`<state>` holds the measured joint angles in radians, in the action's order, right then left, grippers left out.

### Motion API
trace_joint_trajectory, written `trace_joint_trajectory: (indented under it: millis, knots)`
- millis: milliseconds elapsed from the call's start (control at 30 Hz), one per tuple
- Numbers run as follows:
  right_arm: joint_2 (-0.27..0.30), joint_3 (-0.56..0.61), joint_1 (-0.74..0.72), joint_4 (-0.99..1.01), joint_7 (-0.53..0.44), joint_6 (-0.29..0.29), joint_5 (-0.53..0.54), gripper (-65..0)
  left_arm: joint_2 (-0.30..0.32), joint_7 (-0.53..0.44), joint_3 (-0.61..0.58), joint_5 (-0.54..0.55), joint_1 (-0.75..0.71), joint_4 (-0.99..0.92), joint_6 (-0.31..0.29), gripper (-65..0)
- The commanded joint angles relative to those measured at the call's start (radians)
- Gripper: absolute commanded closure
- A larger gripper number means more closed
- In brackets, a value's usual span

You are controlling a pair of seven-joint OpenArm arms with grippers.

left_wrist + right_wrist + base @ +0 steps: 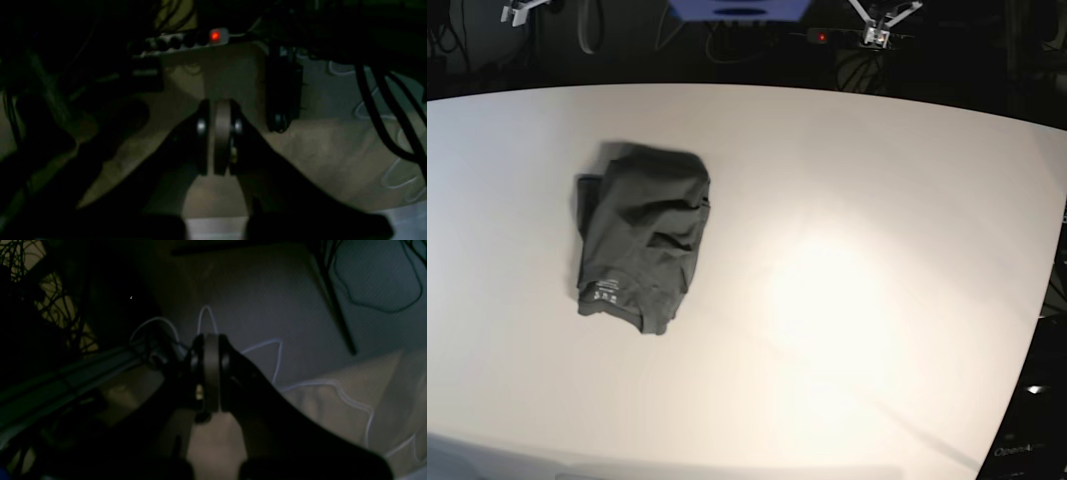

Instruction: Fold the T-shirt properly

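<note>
Already folded, the T-shirt [642, 235] lies alone on the white surface [847, 300].
Left hand [218, 133] and right hand [210, 373] are clenched empty, far off beside floor cables [267, 350] and a power strip [181, 41].

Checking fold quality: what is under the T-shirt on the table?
The T-shirt lies bunched on the white table. Only bare tabletop shows around it; whatever lies beneath the cloth is covered.

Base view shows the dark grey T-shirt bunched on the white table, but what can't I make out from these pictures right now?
- Dark grey cotton T-shirt: sleeves and lower layers hidden under its own folds, base view.
- White neck label: print too small, base view.
- Left gripper and right gripper: wrist views too dark for detail; both only partly in base view.
</note>
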<state>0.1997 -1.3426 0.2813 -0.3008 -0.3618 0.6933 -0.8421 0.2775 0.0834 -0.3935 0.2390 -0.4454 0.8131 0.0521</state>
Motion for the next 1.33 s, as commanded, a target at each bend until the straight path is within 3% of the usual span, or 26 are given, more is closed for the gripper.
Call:
trace_joint_trajectory:
  millis: [0, 367, 467, 600, 667, 867, 967, 1033, 1167, 1300]
  knots:
    - [0.025, 0.012, 0.005, 0.013, -0.015, 0.005, 0.001, 0.0, -0.005, -0.026, -0.011, -0.003, 0.017, -0.051, 0.001, -2.7]
    - [0.05, 0.22, -0.041, 0.177, -0.013, 0.002, -0.001, 0.0, -0.114, -0.216, -0.13, -0.007, 0.326, -0.687, -0.002, -2.7]
    - [0.034, 0.279, -0.067, 0.179, -0.009, -0.128, -0.001, -0.1, -0.136, -0.225, -0.138, -0.005, 0.376, -0.774, -0.008, -2.7]
    - [0.016, 0.32, -0.101, 0.179, 0.054, -0.237, -0.001, -0.1, -0.139, -0.218, -0.134, 0.004, 0.397, -0.779, -0.125, -2.7]
    - [-0.009, 0.326, -0.118, 0.179, 0.088, -0.268, -0.001, -0.1, -0.14, -0.218, -0.132, 0.004, 0.403, -0.779, -0.177, -2.9]
    - [-0.047, 0.323, -0.155, 0.179, 0.12, -0.298, -0.001, -0.3, -0.162, -0.222, -0.13, 0.064, 0.402, -0.777, -0.24, -2.9]
    - [-0.073, 0.325, -0.158, 0.179, 0.111, -0.452, -0.001, -0.3, -0.168, -0.218, -0.132, 0.13, 0.402, -0.777, -0.317, -3.1]
    - [-0.076, 0.328, -0.178, 0.179, 0.111, -0.508, -0.001, -0.3, -0.168, -0.218, -0.132, 0.165, 0.403, -0.776, -0.34, -3.1]
    - [-0.078, 0.372, -0.189, 0.18, 0.117, -0.577, -0.001, -0.3, -0.168, -0.218, -0.132, 0.219, 0.428, -0.776, -0.346, -3.1]
    - [-0.078, 0.374, -0.189, 0.18, 0.119, -0.582, 0.001, -0.3, -0.169, -0.218, -0.132, 0.273, 0.432, -0.776, -0.346, -3.2]
